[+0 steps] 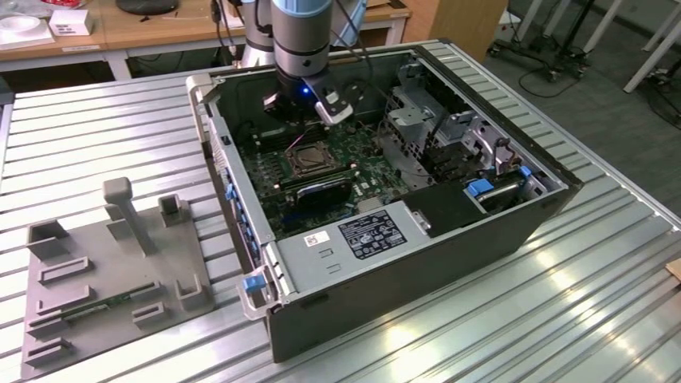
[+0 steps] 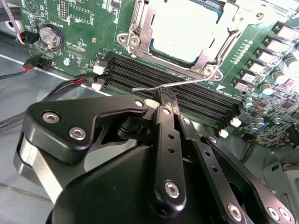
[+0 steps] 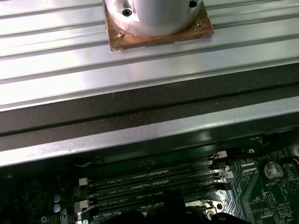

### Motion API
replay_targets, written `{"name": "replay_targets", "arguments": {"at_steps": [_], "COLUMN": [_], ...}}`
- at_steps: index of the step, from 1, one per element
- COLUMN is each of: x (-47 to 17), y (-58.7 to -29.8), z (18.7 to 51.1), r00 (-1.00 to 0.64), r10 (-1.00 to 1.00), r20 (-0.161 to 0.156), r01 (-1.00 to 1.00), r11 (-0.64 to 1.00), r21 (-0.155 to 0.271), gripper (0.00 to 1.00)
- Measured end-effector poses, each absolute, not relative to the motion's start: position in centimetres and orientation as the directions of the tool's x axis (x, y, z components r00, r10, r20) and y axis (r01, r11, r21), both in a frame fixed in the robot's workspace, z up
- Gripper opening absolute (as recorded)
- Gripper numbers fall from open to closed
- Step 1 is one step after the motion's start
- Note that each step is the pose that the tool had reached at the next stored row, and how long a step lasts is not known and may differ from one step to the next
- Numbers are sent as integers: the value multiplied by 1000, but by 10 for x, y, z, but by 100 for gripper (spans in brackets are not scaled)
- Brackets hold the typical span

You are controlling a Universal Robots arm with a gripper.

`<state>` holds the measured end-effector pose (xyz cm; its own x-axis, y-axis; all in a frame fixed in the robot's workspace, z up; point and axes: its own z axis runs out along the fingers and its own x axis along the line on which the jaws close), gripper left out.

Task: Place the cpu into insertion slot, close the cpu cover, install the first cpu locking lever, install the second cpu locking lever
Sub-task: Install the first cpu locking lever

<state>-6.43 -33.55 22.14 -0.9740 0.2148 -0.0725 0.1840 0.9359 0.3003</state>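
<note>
Second wrist view shows the tool [image 2: 167, 99] low over the green board [image 2: 84, 18]. Its black fingers [image 2: 163, 95] are drawn almost fully together, and they pinch a thin metal lever [image 2: 196, 80]. This lever runs slantwise across the long black memory slots [image 2: 140, 74], just beside the socket [image 2: 128, 39]. The cpu [image 2: 184, 28] lies flat inside the socket, pale and square. The cover [image 2: 212, 51] is folded down on it, so its silvery frame goes around the chip and the middle of the chip shows through the cut-out. A round coin battery [image 2: 50, 36] sits on the board, well apart from the socket, near some black and red cables [image 2: 44, 70].

From the exterior view, the arm [image 1: 303, 32] reaches down into the open computer case [image 1: 426, 263], which lies on its side on a ribbed metal table [image 1: 107, 136]. The arm's end hangs close above the socket, toward the far side of the board. On the exterior view's left, a grey tray [image 1: 96, 279] with upright holders rests on the table, close beside the case.
</note>
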Motion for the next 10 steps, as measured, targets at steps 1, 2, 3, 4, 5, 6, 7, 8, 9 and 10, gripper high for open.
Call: {"name": "replay_targets", "arguments": {"at_steps": [1, 2, 3, 4, 5, 6, 7, 8, 9, 10], "x": [-65, -65, -65, -66, -66, -66, -66, -66, -66, -66], "y": [-336, -336, -336, -337, -337, -338, -338, -338, -338, -338], "z": [221, 221, 220, 220, 220, 219, 218, 218, 218, 218], "r00": [-974, -974, -974, -974, -973, -973, -973, -973, -973, -973], "r10": [215, 215, 215, 215, 215, 215, 215, 216, 216, 216], "r20": [-74, -75, -76, -78, -79, -80, -81, -81, -81, -81], "r01": [184, 183, 182, 182, 181, 181, 181, 181, 181, 181], "r11": [936, 935, 935, 934, 934, 934, 933, 933, 932, 932], "r21": [301, 304, 305, 306, 307, 309, 311, 313, 314, 313], "gripper": [11, 11, 11, 11, 11, 11, 11, 11, 11, 11]}}
